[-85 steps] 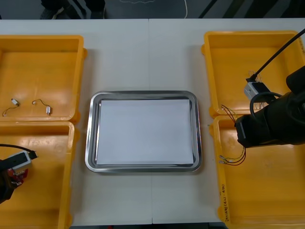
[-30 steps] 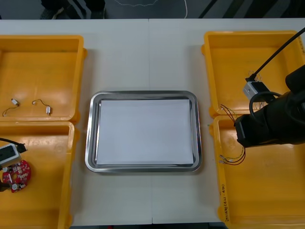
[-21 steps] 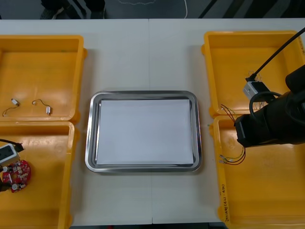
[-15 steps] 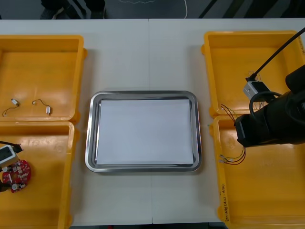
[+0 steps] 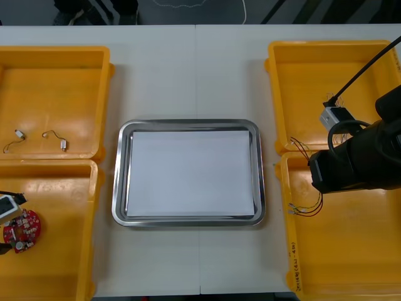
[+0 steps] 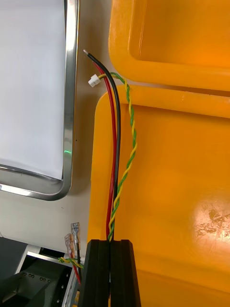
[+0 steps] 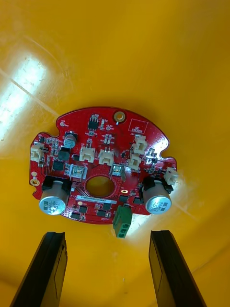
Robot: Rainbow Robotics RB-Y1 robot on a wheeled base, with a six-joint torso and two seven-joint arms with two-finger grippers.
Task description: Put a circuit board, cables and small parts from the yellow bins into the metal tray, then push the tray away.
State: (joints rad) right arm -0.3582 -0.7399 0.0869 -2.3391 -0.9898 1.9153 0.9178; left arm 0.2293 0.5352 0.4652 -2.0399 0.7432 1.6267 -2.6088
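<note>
The left gripper (image 7: 107,247) hangs low inside the near left bin (image 5: 62,257), its fingers spread wide. It points straight down at the one round red circuit board (image 7: 100,165), which lies flat on the bin floor just beyond the fingertips and untouched. In the front view the left arm (image 5: 6,205) is cut off at the edge, with the board beside it.

The right gripper (image 6: 110,249) has its fingers pressed together, pinching the cables (image 6: 115,158): one red, one black, and one twisted yellow-and-green pair. From the fingers they run along the near right bin's rim, and their far ends and a white plug (image 6: 94,80) reach the table (image 5: 194,69) beside the metal tray (image 6: 72,96). Seen from the front, the right arm (image 5: 360,164) reaches across the right bins, and its black bulk covers the gripper.

There are four yellow bins (image 5: 56,81), two at each side. The single tray between them is white inside. Two small metal parts (image 5: 62,144) with thin wires lie in the far left bin.
</note>
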